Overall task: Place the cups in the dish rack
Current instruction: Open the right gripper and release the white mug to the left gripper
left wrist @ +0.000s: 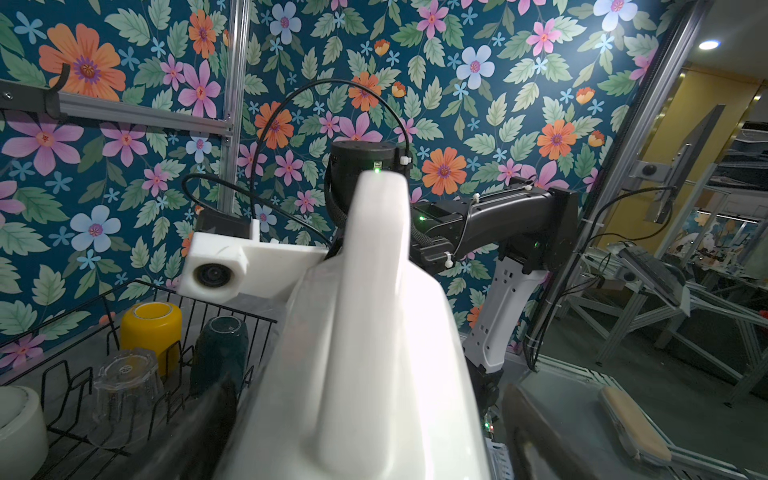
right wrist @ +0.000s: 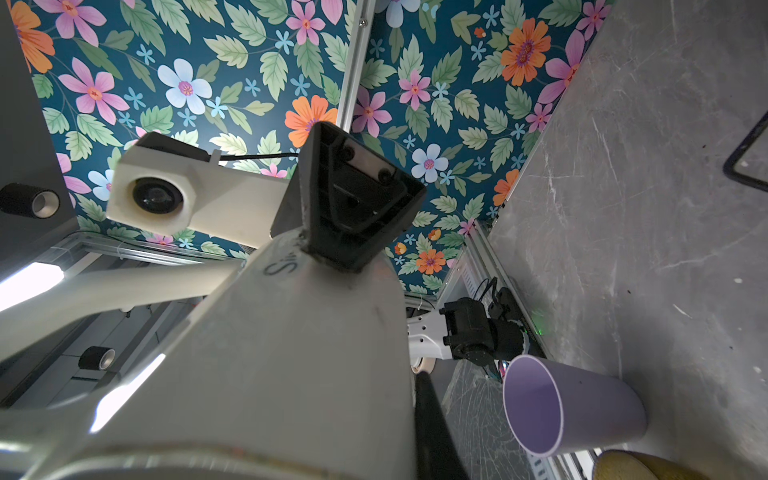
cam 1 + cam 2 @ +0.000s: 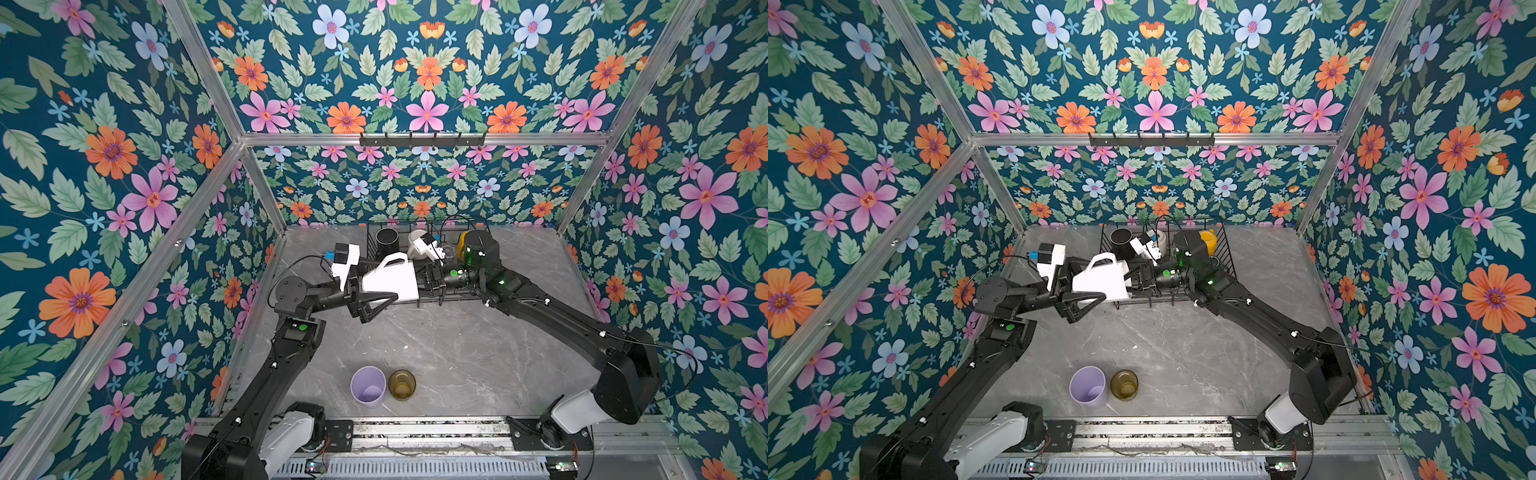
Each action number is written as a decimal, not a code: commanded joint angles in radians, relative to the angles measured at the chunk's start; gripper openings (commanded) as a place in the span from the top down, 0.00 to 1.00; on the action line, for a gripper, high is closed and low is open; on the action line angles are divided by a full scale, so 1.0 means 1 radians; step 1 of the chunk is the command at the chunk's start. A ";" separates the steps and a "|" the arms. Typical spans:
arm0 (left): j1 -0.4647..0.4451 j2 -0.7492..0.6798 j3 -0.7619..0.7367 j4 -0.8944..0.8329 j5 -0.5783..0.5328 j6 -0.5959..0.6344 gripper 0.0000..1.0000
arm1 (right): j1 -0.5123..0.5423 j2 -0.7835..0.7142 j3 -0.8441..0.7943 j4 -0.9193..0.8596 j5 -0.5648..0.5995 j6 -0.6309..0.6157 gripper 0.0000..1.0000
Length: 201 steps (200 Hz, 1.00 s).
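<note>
Right gripper [image 3: 420, 280] pinched tall white mug [image 3: 392, 275], apparently at rim, over dish rack's [image 3: 455, 296] front-left corner; left gripper [image 3: 1090, 280] spread wide around its base.

Grey marble table [image 3: 457, 353]: dish rack [image 3: 1224, 249] at back; lilac tumbler [image 3: 368, 386], amber glass [image 3: 402, 384] near front, perhaps touching.

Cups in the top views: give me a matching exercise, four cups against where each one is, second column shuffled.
1 lilac tumbler
2 tall white mug
3 black mug
4 yellow mug

A dish rack, far left corner
B upright on the table
C dish rack, far right corner
D on its side in the right gripper

Pairs: 1B, 2D, 3A, 4C
</note>
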 commanded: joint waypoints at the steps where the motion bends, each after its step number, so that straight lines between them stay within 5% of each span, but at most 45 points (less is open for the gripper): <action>1: 0.000 0.002 0.006 0.008 0.002 0.011 0.01 | 0.003 0.008 0.016 0.093 -0.024 0.008 1.00; 92: 0.000 0.032 0.001 0.099 0.037 -0.064 0.06 | 0.016 0.041 0.043 0.122 -0.057 0.018 1.00; 201: -0.002 0.032 0.004 0.066 0.044 -0.039 0.49 | 0.016 0.011 0.050 0.070 -0.038 -0.008 1.00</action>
